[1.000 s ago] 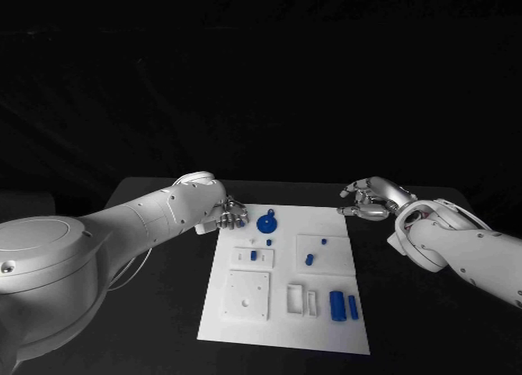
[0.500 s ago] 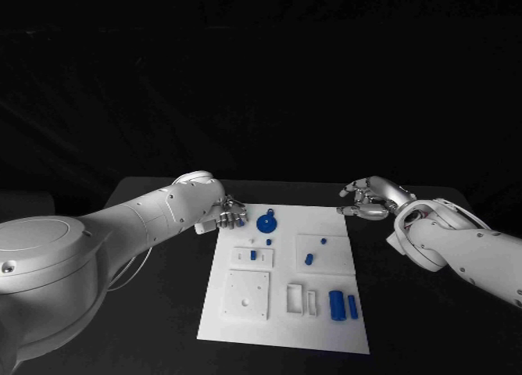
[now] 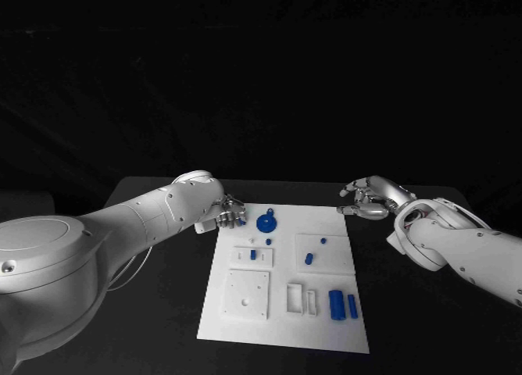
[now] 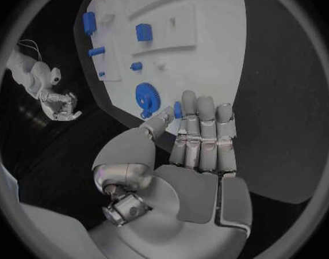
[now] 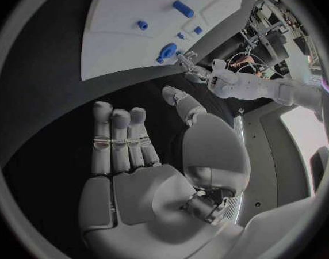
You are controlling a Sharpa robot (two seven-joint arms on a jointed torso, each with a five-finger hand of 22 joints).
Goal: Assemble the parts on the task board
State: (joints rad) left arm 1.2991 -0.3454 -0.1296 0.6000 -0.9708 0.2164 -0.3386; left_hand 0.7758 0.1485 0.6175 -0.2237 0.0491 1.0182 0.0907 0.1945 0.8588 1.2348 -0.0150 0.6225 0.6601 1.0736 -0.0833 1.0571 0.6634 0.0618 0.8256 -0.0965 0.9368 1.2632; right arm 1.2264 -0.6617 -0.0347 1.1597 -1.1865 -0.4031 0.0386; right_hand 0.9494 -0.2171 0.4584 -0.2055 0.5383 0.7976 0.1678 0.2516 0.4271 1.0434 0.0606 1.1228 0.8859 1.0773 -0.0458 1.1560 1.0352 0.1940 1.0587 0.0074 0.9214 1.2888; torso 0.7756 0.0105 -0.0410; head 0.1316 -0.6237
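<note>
Head view: the white task board (image 3: pixel 286 312) lies in the middle of the black table (image 3: pixel 148 312), its long axis running from the near edge to the far edge. At its far left corner the left hand (image 3: pixel 230 212) hovers with straight fingers side by side; a small blue peg (image 4: pixel 178 110) sits at its fingertips, but I cannot tell whether it is pinched. Just right of that hand lies one round blue gear (image 3: pixel 266 226). Nearer come four small blue pieces (image 3: pixel 253 255), one of them tilted. Two upright blue blocks (image 3: pixel 337 305) stand side by side by the near right corner. Past the far right corner the right hand (image 3: pixel 368 200) hangs above the table, fingers loosely curled around nothing. Nothing has moved since the earlier frames.
</note>
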